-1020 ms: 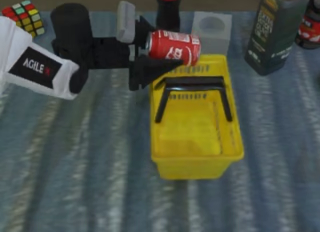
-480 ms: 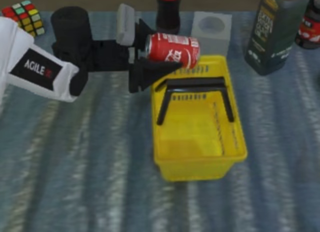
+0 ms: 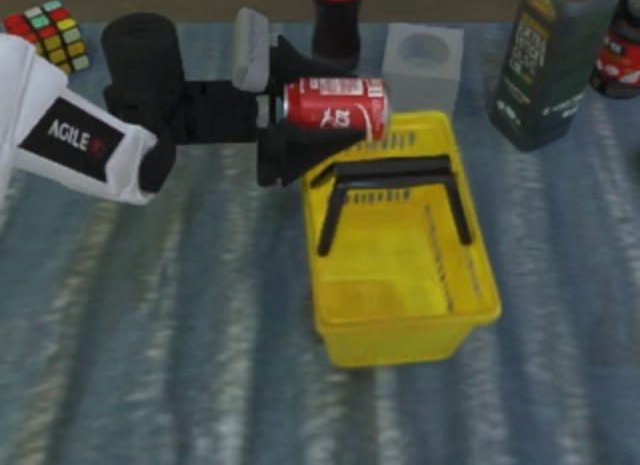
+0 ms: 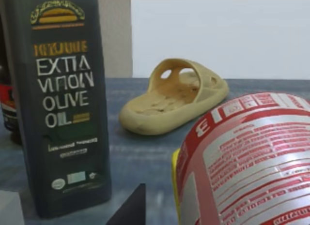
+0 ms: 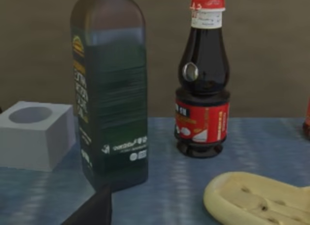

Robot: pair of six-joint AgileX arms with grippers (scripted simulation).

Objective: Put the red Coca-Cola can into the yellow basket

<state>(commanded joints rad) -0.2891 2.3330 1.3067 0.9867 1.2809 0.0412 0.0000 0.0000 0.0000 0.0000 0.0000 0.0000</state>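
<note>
Red Coca-Cola can (image 3: pixel 335 106) is lying on its side, clenched in the left gripper (image 3: pixel 318 103), hanging over the far-left corner of the yellow basket (image 3: pixel 478 275), which is sitting mid-tabletop with its black handle (image 3: pixel 395 173) folded across. Right gripper is not appearing in the top view.

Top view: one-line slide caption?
Left gripper holds the red Coca-Cola can sideways over the far rim of the yellow basket.

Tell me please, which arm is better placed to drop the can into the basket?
Left. The left gripper already holds the red Coca-Cola can sideways above the far-left corner of the yellow basket. The right arm is out of the top view.
</note>
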